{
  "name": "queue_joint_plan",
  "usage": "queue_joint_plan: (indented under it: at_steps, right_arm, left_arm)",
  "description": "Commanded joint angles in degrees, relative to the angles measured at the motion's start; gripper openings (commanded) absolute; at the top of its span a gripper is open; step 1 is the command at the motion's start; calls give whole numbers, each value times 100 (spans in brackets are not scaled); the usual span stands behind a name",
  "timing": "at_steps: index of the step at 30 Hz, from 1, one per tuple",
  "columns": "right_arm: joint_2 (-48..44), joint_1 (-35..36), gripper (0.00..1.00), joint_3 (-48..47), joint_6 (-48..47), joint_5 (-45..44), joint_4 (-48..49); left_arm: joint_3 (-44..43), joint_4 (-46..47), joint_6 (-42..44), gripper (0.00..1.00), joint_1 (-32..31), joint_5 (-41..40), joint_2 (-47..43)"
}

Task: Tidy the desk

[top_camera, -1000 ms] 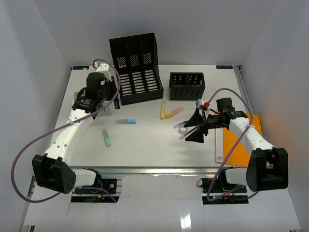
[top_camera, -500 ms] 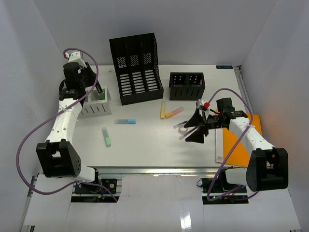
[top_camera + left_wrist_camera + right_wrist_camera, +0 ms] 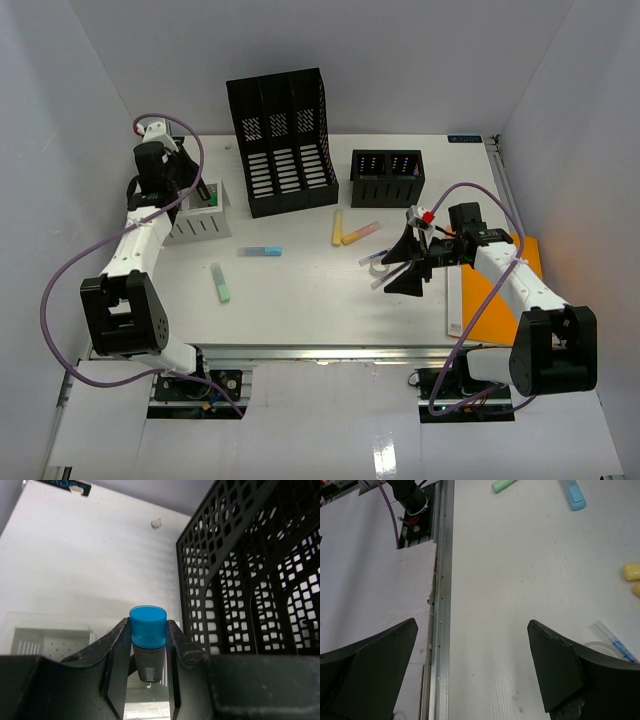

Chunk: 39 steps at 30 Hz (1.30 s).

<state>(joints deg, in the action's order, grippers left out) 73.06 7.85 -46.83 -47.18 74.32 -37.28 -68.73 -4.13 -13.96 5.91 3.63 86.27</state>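
plain white walls on three sides

The desk is matt white, and the right wrist view shows a fine ribbed grain on it. The rail along its near edge is brushed silver metal. The far file rack is matt black perforated mesh. The left gripper has matt black fingers, grainy and scuffed, pressed on a marker whose cap is smooth blue plastic.
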Motion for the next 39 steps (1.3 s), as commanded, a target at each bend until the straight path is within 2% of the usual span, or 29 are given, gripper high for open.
queue_joint_plan:
  at_steps: [1, 8, 16, 18, 20, 22, 24, 26, 29, 32, 34, 35, 39]
  right_arm:
    - [-20, -83, 97, -204, -148, 82, -67]
    - [-20, -210, 97, -179, -169, 100, -68]
    - [28, -239, 97, -168, -289, -70, -148]
    - [129, -225, 98, -241, -184, -296, -76]
    - [317, -183, 98, -503, 79, -672, -17]
    - [561, -136, 97, -732, 417, -1192, 77]
    - [782, -65, 97, -1236, 854, -1519, -5]
    - [968, 58, 94, -1486, 965, -1836, -105]
    - [1057, 425, 90, -1863, 1383, -2675, 101]
    - [1137, 937, 90, -2037, 1526, -3490, 354]
    - [1272, 1183, 90, -2173, 1100, -3840, 403]
    - [1318, 1234, 90, -2223, 701, -3723, 344]
    - [1561, 1289, 90, -2376, -1832, -3153, -365]
  left_arm:
    - [415, 278, 5, 41, 42, 147, -233]
    - [692, 327, -9, 61, 42, 280, -470]
    - [689, 87, -103, 71, 42, 606, -964]
    - [723, 21, -231, 77, 42, 830, -1354]
    - [830, 15, -395, 92, 41, 1161, -1753]
    - [1081, 85, -584, 97, 33, 1539, -2162]
    - [1455, 143, -722, 98, 33, 2277, -2469]
    - [1704, 189, -869, 98, 33, 2682, -2801]
    - [2333, 272, -986, 98, 33, 3577, -3311]
    - [2685, 106, -872, 98, 24, 3838, -3701]
    - [2823, -78, -662, 98, 33, 3847, -4021]
    - [2958, -104, -636, 98, 33, 3862, -4127]
    - [3253, -102, -579, 98, 33, 4131, -4392]
